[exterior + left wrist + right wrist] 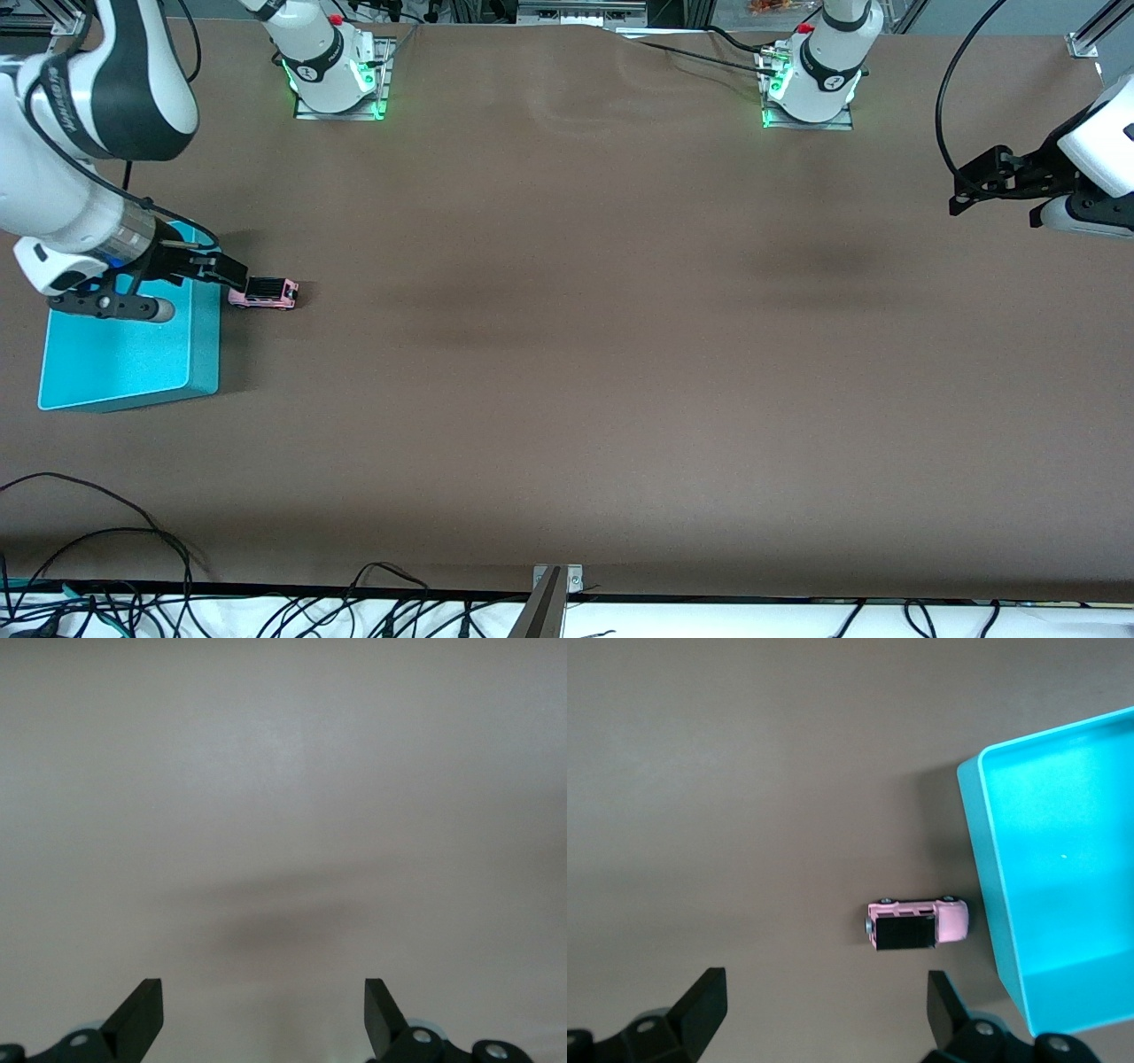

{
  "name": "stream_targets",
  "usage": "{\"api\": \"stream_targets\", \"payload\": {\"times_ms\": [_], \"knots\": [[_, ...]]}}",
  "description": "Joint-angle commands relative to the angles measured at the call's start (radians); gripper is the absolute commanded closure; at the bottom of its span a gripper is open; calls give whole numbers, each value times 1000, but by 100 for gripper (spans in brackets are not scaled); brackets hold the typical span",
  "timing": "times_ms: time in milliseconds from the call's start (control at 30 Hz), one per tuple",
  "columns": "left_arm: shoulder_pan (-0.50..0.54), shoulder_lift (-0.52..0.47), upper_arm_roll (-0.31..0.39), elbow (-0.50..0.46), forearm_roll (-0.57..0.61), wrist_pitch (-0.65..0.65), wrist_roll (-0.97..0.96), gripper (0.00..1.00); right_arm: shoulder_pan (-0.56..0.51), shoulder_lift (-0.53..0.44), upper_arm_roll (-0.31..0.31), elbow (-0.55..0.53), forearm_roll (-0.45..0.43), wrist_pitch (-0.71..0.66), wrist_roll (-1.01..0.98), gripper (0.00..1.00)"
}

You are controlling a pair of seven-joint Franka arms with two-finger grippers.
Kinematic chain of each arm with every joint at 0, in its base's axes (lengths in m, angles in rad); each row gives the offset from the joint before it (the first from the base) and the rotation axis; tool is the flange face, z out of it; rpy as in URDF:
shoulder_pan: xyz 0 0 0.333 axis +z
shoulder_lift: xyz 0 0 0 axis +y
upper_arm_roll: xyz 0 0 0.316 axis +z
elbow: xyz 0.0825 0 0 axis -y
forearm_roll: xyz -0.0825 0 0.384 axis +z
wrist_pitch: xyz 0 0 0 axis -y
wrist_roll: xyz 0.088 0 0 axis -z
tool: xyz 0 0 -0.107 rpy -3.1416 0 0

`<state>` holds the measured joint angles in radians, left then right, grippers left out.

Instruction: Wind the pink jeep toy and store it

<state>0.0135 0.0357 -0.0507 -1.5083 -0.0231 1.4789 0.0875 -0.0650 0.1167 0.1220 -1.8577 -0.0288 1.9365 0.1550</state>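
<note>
Front view first: brown table (pixel 567 354) with the pink jeep toy (pixel 264 293) sitting on its wheels toward the right arm's end, just beside the turquoise bin (pixel 128 354). The jeep is on the bare tabletop, not in the bin, next to the bin's side edge that faces the middle of the table. Black roof is showing, pink body pokes out around it. The right gripper (pixel 226 270) hangs over the bin's edge, right by the jeep, with its dark fingers reaching toward the toy but nothing clamped in them. The left gripper (pixel 961 190) is way off at the left arm's end, up over bare table, just waiting.

Left wrist view: only plain tabletop under it with a soft shadow smear. The left gripper's (pixel 264 1010) two black fingers (pixel 142 1014) stand wide apart with nothing between them.

Right wrist view: this is the good one. The right gripper's (pixel 824 1010) fingers (pixel 704 1005) are spread wide, empty. Below them the jeep (pixel 917 923) lies on the table, close to the bin (pixel 992 859) wall but with a thin strip of table between them. You can see into the bin a bit, and the part in view looks bare turquoise.
</note>
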Motion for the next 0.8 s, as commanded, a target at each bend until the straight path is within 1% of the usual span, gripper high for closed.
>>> {"api": "stream_targets", "payload": {"times_ms": [0, 367, 567, 768], "knots": [[3, 10, -1, 25, 3, -20, -5, 0, 1, -19, -1, -115, 9, 119, 6, 0], [3, 10, -1, 25, 3, -20, -3, 0, -10, 27, -7, -313, 7, 380, 6, 0], [5, 10, -1, 25, 3, -20, -3, 0, -19, 66, -12, -356, 7, 424, 6, 0], [3, 10, -1, 25, 3, -20, -3, 0, -19, 75, -38, -374, 9, 444, 18, 0]]}}
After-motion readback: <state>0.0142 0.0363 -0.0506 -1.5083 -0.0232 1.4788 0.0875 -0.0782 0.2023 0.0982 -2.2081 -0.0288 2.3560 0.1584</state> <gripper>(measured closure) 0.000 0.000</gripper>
